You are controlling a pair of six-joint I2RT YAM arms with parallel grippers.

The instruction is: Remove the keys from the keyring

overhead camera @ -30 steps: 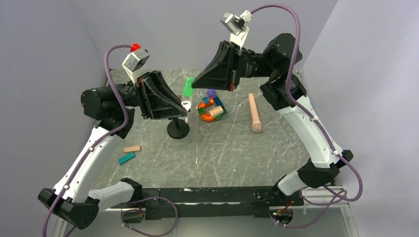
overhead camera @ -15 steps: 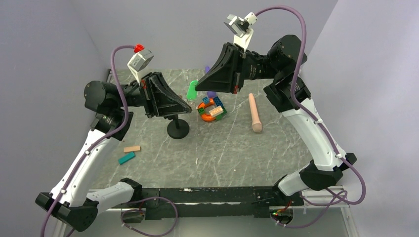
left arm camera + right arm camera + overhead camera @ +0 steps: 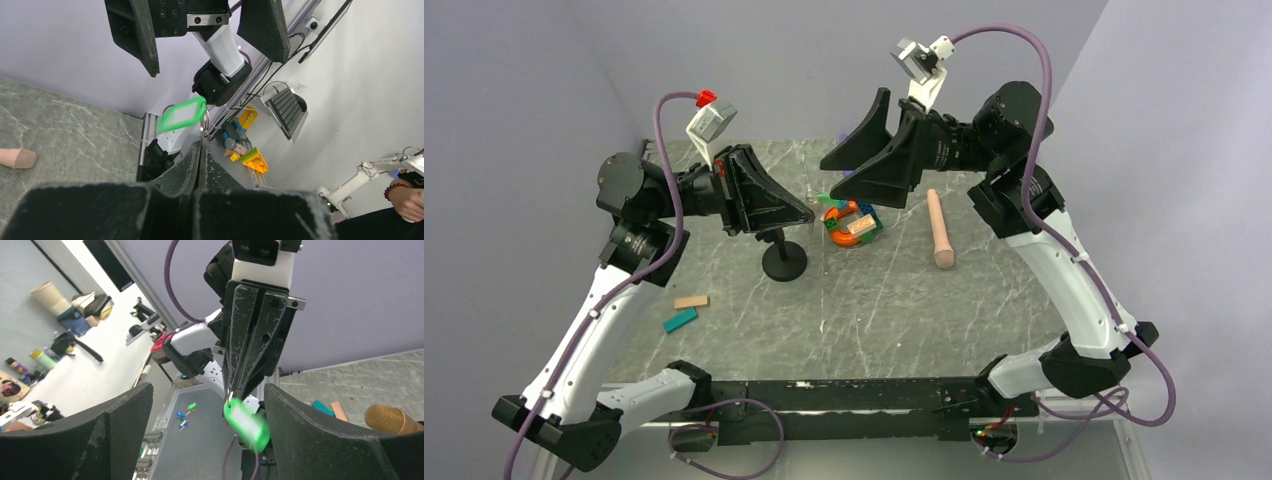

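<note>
With the left gripper [image 3: 199,148] pinching the keyring [image 3: 205,119] in mid-air and the key [image 3: 181,114] hanging off its tips, the right gripper [image 3: 835,180] gapes wide just opposite; advance it squarely; close on the key's flat faces; slide along the coil.

The right tool [image 3: 837,178] has opened, leaving the green key [image 3: 181,114] dangling from the left tool [image 3: 199,150].

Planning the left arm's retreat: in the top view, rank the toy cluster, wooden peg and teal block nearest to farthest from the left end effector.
From the left end effector:
1. Toy cluster, just to its right.
2. Wooden peg, farther right.
3. Teal block, toward the near-left.
</note>
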